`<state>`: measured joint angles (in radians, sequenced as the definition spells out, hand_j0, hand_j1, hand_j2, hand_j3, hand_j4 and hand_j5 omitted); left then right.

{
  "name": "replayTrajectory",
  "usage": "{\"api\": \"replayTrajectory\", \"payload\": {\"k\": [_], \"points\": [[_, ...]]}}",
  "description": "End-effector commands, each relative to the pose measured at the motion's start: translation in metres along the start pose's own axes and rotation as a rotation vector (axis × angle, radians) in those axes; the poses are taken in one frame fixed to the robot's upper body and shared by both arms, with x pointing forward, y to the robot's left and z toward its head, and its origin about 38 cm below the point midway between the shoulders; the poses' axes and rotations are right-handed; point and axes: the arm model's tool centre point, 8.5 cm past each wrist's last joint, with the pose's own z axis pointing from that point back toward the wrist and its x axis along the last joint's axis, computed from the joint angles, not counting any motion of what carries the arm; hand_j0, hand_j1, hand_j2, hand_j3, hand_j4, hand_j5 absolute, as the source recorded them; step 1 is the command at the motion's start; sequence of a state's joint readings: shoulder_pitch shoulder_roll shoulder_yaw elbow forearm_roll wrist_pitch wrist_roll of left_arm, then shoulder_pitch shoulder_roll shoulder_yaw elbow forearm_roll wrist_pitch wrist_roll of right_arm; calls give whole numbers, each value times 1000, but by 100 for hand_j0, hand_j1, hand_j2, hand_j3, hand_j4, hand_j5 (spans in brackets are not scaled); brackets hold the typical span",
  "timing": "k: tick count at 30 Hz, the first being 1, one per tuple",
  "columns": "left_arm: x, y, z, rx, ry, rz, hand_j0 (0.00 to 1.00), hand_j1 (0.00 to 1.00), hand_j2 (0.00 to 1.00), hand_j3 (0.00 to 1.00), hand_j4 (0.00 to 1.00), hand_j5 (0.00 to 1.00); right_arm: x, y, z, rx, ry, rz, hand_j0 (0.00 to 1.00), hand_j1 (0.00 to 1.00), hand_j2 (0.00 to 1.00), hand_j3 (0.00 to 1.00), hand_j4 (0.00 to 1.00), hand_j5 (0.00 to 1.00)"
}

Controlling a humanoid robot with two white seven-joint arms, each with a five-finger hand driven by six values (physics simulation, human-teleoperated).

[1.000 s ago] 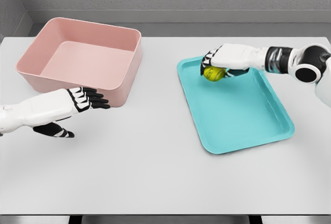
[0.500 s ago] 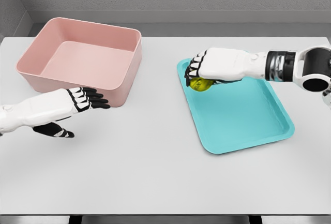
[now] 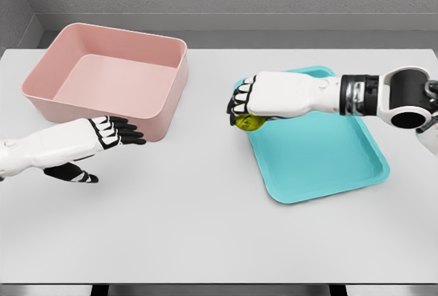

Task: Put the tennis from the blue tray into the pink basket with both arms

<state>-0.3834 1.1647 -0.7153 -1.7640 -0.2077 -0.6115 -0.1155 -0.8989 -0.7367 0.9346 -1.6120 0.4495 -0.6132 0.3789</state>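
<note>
Over one blue tray (image 3: 321,166), right fingers (image 3: 239,101) grip one tennis ball (image 3: 248,123); left fingers (image 3: 120,130) relaxed.

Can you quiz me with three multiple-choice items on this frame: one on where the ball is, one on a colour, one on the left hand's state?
1. Where is the tennis ball?
A. Inside the basket
B. In the right hand, at the tray's left edge
C. Loose on the table

2. What colour is the basket?
A. Pink
B. Blue
C. Grey

3. What state is the left hand in?
A. Shut on the ball
B. Curled into a fist
C. Open, holding nothing

Answers:
1. B: the right hand's fingers wrap the yellow-green ball over the left rim of the blue tray.
2. A: its walls and floor are pink.
3. C: its fingers are stretched out, pointing right just in front of the basket, with nothing between them.
</note>
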Motion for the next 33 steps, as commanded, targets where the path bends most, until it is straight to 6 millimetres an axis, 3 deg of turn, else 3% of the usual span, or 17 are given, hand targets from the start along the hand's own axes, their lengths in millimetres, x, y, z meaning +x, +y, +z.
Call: {"api": "replayTrajectory", "payload": {"k": [1,11,16,23,33], "points": [[0,1,0,4,1,5,100,100,100,100,100,100,6,-5,-9,-22,-26,-1,58,58,58,58,58,58],[0,-1,1,4,1,10,100,100,100,100,100,100,20,0,-17,-29,-64,-9,58,58,58,58,58,58],[0,-1,1,4,1,10,100,100,100,100,100,100,18,1,-34,-37,-76,-28,58,58,58,58,58,58],[0,-1,1,4,1,13,100,100,100,100,100,100,4,11,-31,-11,-35,-51,59,59,59,59,59,59],[0,-1,1,4,1,13,100,100,100,100,100,100,9,3,-50,-28,-62,-35,58,58,58,58,58,58]]}}
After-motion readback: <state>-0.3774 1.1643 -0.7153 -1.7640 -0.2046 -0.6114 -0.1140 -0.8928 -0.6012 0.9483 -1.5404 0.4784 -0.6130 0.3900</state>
